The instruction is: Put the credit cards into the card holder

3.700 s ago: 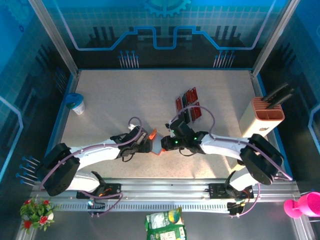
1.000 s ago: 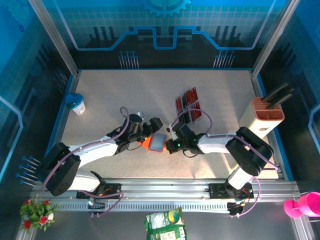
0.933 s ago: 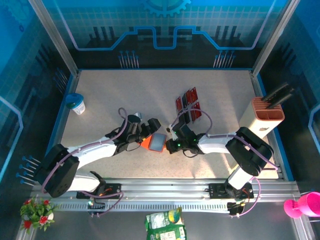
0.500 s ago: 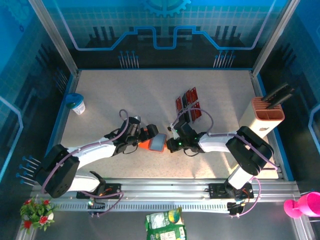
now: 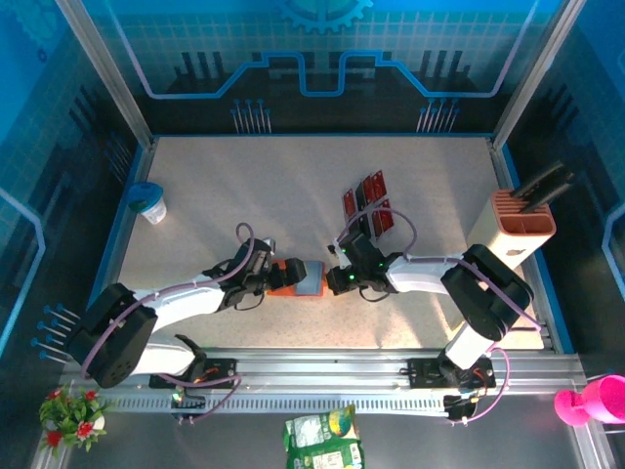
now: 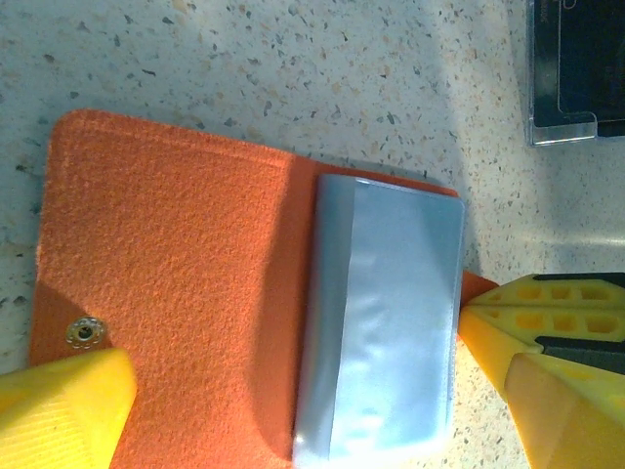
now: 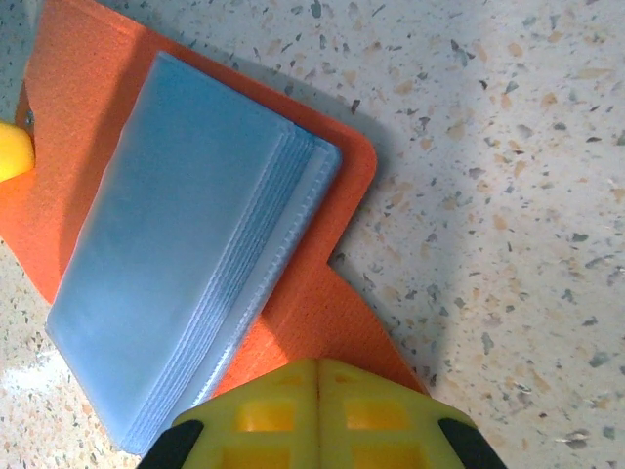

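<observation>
Speckled surface inside a blue-walled enclosure: the orange card holder lies opened flat near the middle, its grey-blue sleeves facing up and its snap button on the bare flap. The left tool is spread wide with a yellow finger at each side of the holder, gripping nothing. The right tool is closed tight, its tips at the holder's right edge. Red and black credit cards lie farther back, to the right.

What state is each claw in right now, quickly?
Left claw: open, its fingers either side of the opened card holder.
Right claw: closed, tips at the card holder's edge; whether it pinches it cannot be told.
</observation>
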